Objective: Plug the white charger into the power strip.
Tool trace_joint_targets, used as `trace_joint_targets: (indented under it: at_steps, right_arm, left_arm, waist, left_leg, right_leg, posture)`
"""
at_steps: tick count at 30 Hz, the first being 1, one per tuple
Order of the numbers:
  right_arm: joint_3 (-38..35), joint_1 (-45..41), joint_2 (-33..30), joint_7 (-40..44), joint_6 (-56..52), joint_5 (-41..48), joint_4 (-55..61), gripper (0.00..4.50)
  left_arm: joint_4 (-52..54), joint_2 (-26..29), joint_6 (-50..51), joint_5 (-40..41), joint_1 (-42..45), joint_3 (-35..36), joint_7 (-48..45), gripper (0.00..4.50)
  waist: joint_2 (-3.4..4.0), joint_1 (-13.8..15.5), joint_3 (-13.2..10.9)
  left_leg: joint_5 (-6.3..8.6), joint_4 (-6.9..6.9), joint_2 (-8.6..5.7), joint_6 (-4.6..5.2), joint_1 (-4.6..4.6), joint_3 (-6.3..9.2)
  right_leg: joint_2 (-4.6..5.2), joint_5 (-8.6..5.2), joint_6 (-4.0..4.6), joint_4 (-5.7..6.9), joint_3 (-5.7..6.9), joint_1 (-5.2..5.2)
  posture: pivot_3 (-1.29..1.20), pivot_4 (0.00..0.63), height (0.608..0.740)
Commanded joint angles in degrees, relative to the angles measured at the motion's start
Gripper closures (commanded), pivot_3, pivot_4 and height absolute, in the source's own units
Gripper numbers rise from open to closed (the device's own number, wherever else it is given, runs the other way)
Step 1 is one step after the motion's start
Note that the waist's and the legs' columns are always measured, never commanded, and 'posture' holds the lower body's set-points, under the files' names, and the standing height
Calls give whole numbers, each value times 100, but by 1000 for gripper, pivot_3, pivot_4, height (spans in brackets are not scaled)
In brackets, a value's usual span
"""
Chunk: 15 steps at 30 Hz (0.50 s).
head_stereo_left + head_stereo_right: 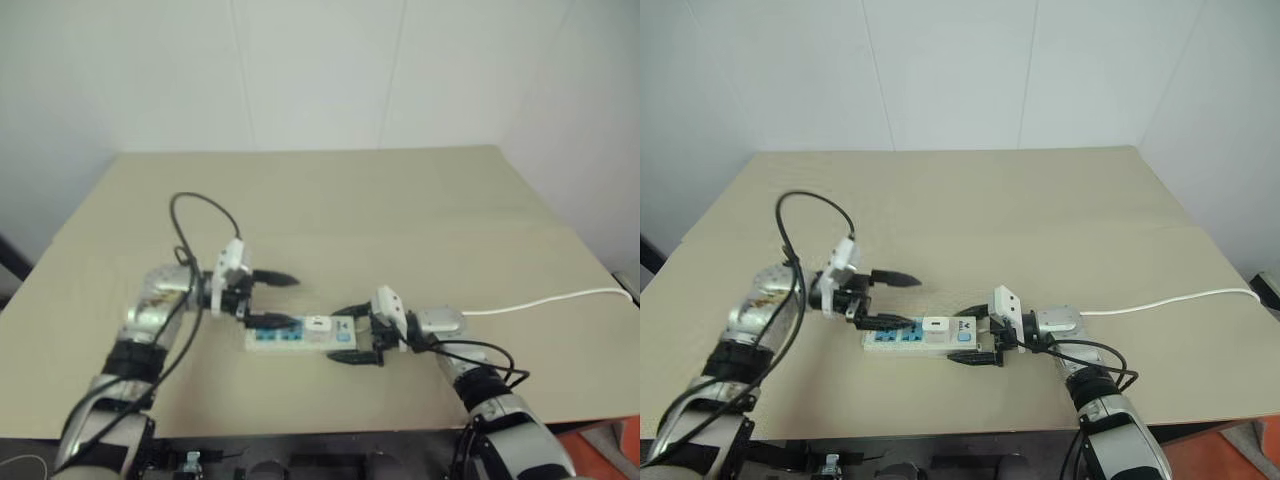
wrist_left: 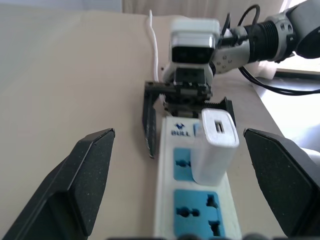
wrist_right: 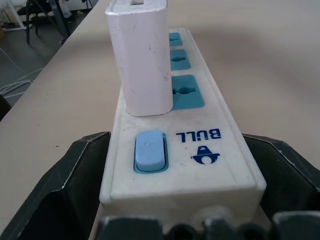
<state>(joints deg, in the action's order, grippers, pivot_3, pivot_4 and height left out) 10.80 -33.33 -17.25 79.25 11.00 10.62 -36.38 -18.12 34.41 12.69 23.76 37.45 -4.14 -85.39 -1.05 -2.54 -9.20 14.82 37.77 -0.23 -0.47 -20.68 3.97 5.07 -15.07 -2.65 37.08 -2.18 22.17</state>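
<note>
The power strip (image 1: 285,338) lies on the tan table near its front edge. The white charger (image 1: 318,323) stands upright in the blue socket nearest the strip's blue switch (image 3: 149,150). My left gripper (image 1: 293,301) hovers open over the strip's left end, and nothing is between its fingers (image 2: 90,165). The charger (image 2: 215,147) stands free between and beyond those fingers. My right gripper (image 1: 342,334) is open around the strip's switch end, one black finger (image 3: 82,170) on each long side. The charger (image 3: 142,60) rises just past the switch.
The strip's thin white cord (image 1: 540,302) runs right across the table and off its right edge. The table (image 1: 400,220) stretches bare behind the strip up to a white wall. Black cables loop from my left wrist (image 1: 195,205).
</note>
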Motion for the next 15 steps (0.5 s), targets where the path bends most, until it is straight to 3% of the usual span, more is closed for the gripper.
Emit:
trace_joint_targets:
  at_steps: [1,8,15]
  right_arm:
    - [4,131,-144,77,-135,27,187,30]
    - [-219,385,-618,83,-383,298,951,30]
    - [-692,712,-1454,108,-960,803,1988,30]
  left_arm:
    - [109,75,81,109,56,230,118,0]
    - [119,217,101,34,-25,307,288,0]
    - [460,766,390,113,-367,538,280,0]
  waist:
    - [0,2,-1]
    - [0,24,-4]
    - [1,-7,-24]
  left_leg:
    - [0,0,0,0,-1,0]
    - [0,1,-2,0,-17,1]
    - [0,2,1,0,-42,0]
  right_leg:
    - [0,0,0,0,0,1]
    - [3,0,0,-3,7,11]
    - [1,0,1,1,6,40]
  posture:
    - [0,150,740]
    - [0,150,740]
    - [0,150,740]
